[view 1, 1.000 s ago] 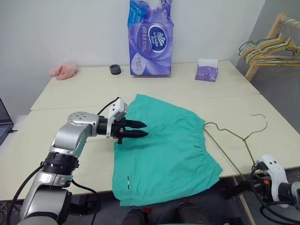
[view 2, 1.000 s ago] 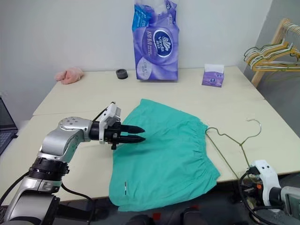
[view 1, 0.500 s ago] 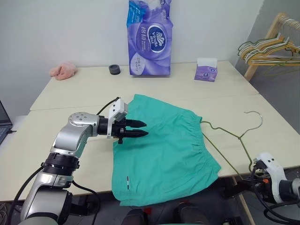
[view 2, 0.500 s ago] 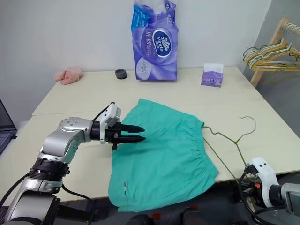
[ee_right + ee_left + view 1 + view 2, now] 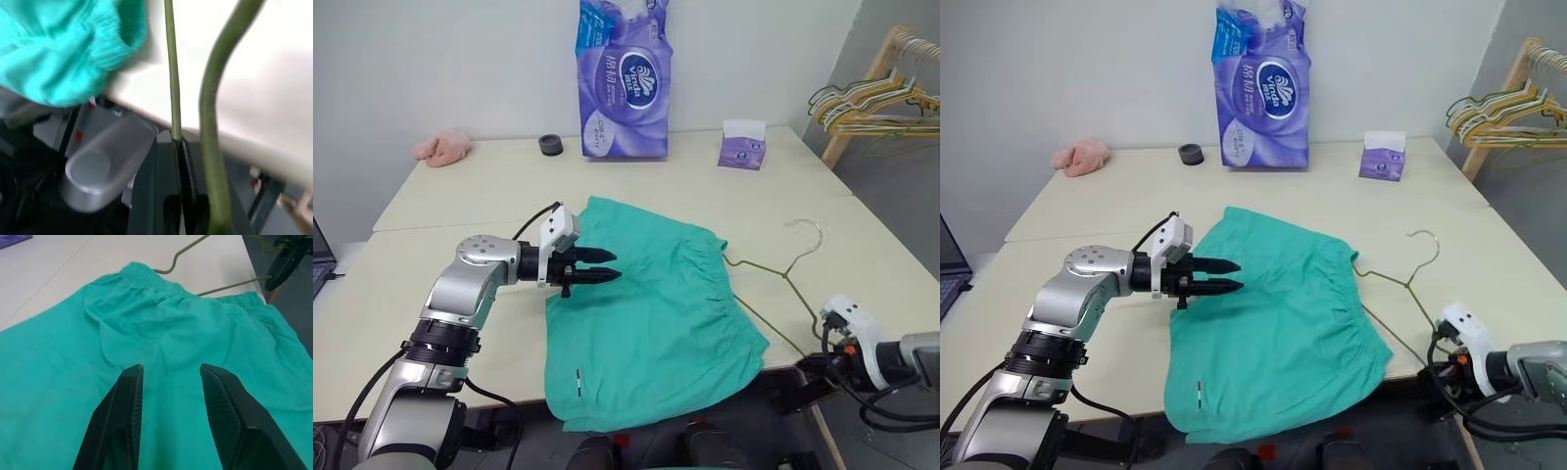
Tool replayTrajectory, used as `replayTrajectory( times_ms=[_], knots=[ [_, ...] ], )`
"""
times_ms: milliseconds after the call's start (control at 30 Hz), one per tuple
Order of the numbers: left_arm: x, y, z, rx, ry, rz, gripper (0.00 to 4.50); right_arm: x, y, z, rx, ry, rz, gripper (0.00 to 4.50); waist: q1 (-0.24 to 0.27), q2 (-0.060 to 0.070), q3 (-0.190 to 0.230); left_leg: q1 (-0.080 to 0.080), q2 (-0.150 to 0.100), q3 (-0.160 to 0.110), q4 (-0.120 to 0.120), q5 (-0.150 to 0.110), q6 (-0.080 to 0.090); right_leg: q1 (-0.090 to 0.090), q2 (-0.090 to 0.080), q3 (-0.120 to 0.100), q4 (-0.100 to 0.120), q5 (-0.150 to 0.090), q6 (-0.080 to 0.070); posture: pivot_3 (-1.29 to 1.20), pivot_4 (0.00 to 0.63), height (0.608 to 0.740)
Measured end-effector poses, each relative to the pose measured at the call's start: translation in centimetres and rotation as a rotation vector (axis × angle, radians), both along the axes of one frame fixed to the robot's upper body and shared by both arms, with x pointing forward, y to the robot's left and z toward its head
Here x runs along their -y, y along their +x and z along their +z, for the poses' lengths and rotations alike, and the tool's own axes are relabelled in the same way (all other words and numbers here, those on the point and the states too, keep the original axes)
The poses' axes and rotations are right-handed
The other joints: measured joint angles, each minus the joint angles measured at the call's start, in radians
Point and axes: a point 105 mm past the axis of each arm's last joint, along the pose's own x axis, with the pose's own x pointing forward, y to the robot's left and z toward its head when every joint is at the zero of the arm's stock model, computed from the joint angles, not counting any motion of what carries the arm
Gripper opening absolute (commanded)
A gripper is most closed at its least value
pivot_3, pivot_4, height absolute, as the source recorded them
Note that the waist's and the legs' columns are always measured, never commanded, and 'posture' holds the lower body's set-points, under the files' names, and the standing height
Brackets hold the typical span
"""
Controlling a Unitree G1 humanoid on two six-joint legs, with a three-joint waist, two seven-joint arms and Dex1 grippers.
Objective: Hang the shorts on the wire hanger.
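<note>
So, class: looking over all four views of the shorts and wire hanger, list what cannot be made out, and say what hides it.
- The wire hanger: its left end lies under the shorts.
- The shorts' near hem, head views: it droops past the table edge.
- The white tag: too small to read.
- Right hand, own wrist view: shut on the wire, but the wire's far end is cut off by the frame's top edge.

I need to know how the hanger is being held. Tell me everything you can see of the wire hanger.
The wire hanger is one thin olive-grey wire bent into a triangle with a curved hook. It lies low over the table's right side, hook toward the far edge. One corner reaches under the teal shorts' gathered waistband. The right pincer, at the table's near edge, is shut on its wire.
</note>
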Motion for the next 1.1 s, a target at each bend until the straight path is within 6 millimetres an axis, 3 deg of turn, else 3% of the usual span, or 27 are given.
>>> replayTrajectory(
  times_ms=[133, 500, 633, 700, 767, 867, 1000, 1100],
  knots=[
    [-0.2, 0.4, 0.2, 0.029, 0.002, 0.031, 1.94, 0.0, 2.0, 1.0, 0.055, -0.001, 0.009, 0.00, 0.002, 0.000, 0.000, 0.000, 0.000, 0.000, 0.000, 0.000, 0.000, 0.000, 0.000, 0.000, 0.000, 0.001, -0.002, -0.15, 0.068, 0.740],
    [-0.3, 2.1, 1.1, 0.110, -0.023, 0.117, 1.94, -1.3, 4.5, 0.9, 0.192, -0.187, 0.218, 0.00, 0.004, 0.000, 0.000, -0.001, 0.000, 0.000, 0.000, 0.000, 0.000, -0.001, -0.001, -0.001, 0.000, 0.002, -0.002, -0.14, 0.067, 0.740],
    [-0.2, 2.2, 1.2, 0.116, -0.035, 0.118, 1.94, -0.2, 5.8, 0.1, 0.184, -0.272, 0.276, 0.00, 0.003, 0.001, 0.000, -0.001, 0.000, 0.000, 0.000, 0.000, 0.000, -0.001, -0.001, -0.001, 0.000, 0.003, -0.005, -0.15, 0.059, 0.740],
    [0.1, 2.4, 1.3, 0.125, -0.044, 0.116, 1.94, 1.4, 6.7, 0.1, 0.186, -0.378, 0.349, 0.00, 0.000, 0.002, 0.001, -0.001, 0.000, 0.001, 0.000, 0.000, 0.000, -0.001, -0.001, 0.000, 0.000, 0.003, -0.005, -0.15, 0.059, 0.740],
    [0.0, 2.5, 1.4, 0.131, -0.046, 0.124, 1.94, 2.2, 7.8, 0.6, 0.217, -0.455, 0.401, 0.00, -0.001, 0.002, 0.001, -0.001, 0.000, 0.001, 0.000, 0.000, 0.000, -0.001, -0.001, -0.001, 0.000, 0.003, -0.005, -0.13, 0.052, 0.740],
    [-0.1, 2.9, 1.7, 0.152, -0.050, 0.142, 1.94, 2.0, 9.4, 1.9, 0.308, -0.525, 0.468, 0.00, -0.001, 0.002, 0.001, -0.001, 0.000, 0.000, 0.000, 0.000, 0.000, -0.002, -0.001, -0.001, 0.001, 0.003, -0.005, -0.13, 0.051, 0.740],
    [-0.6, 3.3, 2.0, 0.175, -0.054, 0.182, 1.94, 1.0, 9.5, 2.9, 0.375, -0.558, 0.545, 0.00, 0.002, 0.002, 0.001, -0.001, 0.000, -0.001, 0.000, 0.000, 0.000, -0.002, -0.001, -0.002, 0.001, 0.003, -0.005, -0.13, 0.050, 0.740],
    [-1.3, 3.7, 2.2, 0.194, -0.057, 0.224, 1.94, 1.4, 8.6, 3.0, 0.393, -0.605, 0.588, 0.00, 0.007, 0.002, 0.001, -0.001, 0.000, -0.001, 0.000, 0.000, -0.001, -0.002, -0.002, -0.002, 0.001, 0.003, -0.005, -0.14, 0.050, 0.740]
  ],
)
